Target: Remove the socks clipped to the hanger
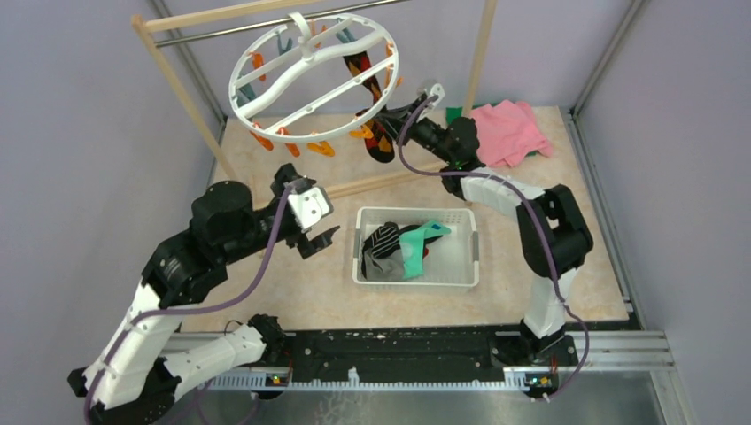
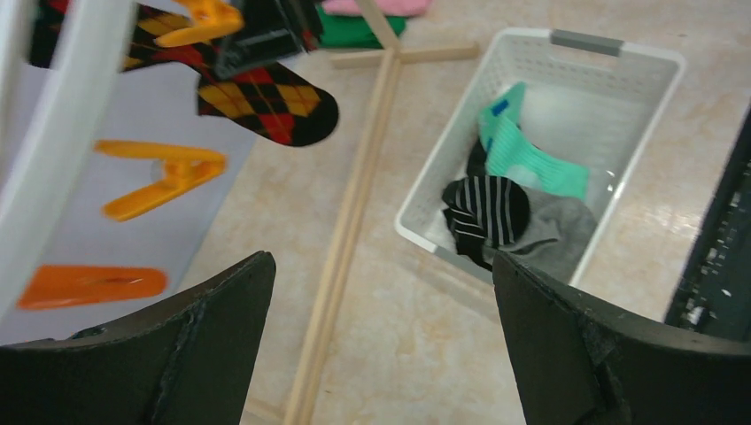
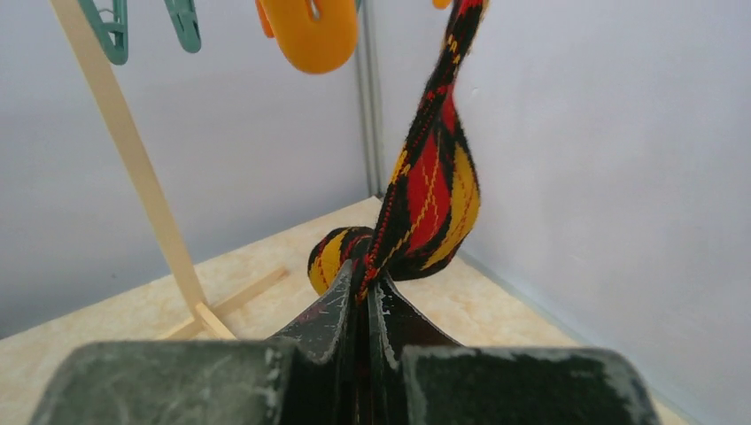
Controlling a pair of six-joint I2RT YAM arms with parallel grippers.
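The white round hanger (image 1: 312,71) hangs from the rack's rod at the back, with orange and teal clips. One red-black-orange argyle sock (image 1: 376,115) still hangs from it; it also shows in the right wrist view (image 3: 434,190) and the left wrist view (image 2: 266,97). My right gripper (image 1: 396,121) is shut on this sock's lower part, the fabric pinched between its fingers (image 3: 365,292). My left gripper (image 1: 321,237) is open and empty, above the table left of the basket; its fingers (image 2: 221,310) frame bare table. Striped (image 1: 383,241), teal (image 1: 418,244) and grey socks lie in the basket.
The white slotted basket (image 1: 465,250) stands mid-table. The wooden-and-metal rack (image 1: 181,71) has a foot bar (image 2: 350,230) lying on the table behind the basket. Pink (image 1: 509,131) and green cloths lie at the back right. Walls close in on both sides.
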